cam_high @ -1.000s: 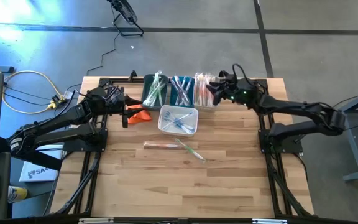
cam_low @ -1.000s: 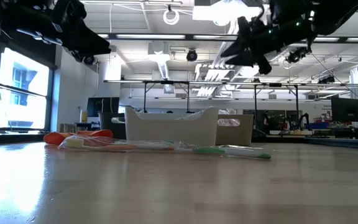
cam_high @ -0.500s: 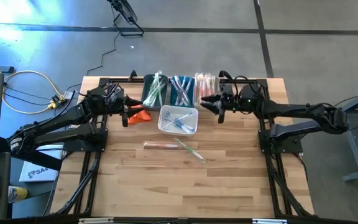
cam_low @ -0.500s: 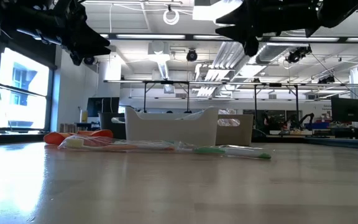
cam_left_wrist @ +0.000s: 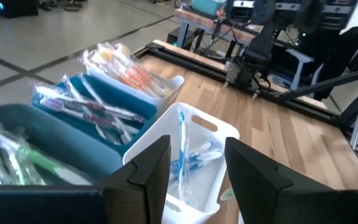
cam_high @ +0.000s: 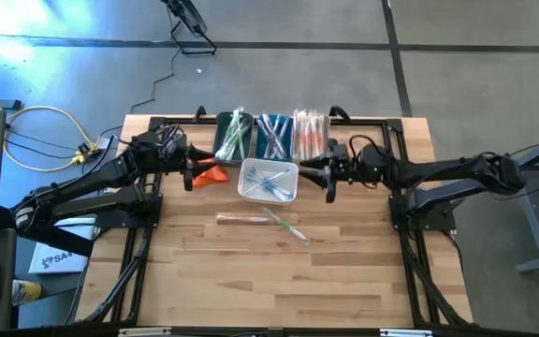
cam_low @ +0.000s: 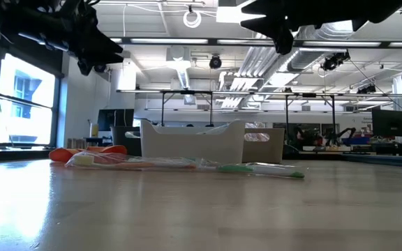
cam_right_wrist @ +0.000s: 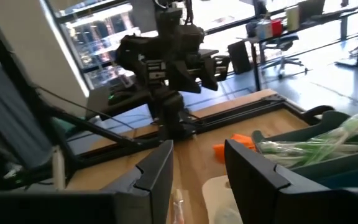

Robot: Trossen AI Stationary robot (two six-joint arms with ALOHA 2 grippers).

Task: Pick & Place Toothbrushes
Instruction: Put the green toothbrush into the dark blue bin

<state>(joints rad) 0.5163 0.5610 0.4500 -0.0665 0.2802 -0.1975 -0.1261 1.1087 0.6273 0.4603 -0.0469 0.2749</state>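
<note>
1. Lying loose on the wooden desk (cam_high: 251, 271), nearest me, are two wrapped toothbrushes (cam_high: 265, 221), one orange-handled and one green; fetching one looks like the step in hand.
2. Behind them sits a white bin (cam_high: 269, 181) of blue brushes.
3. Beside it hovers the right tool (cam_high: 327, 169), fingers apart, empty; it must descend and close.
4. Farther left waits the left tool (cam_high: 188, 170), also apart.

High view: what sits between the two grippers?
The white bin holding blue toothbrushes lies between the left gripper and right gripper, both open.
</note>
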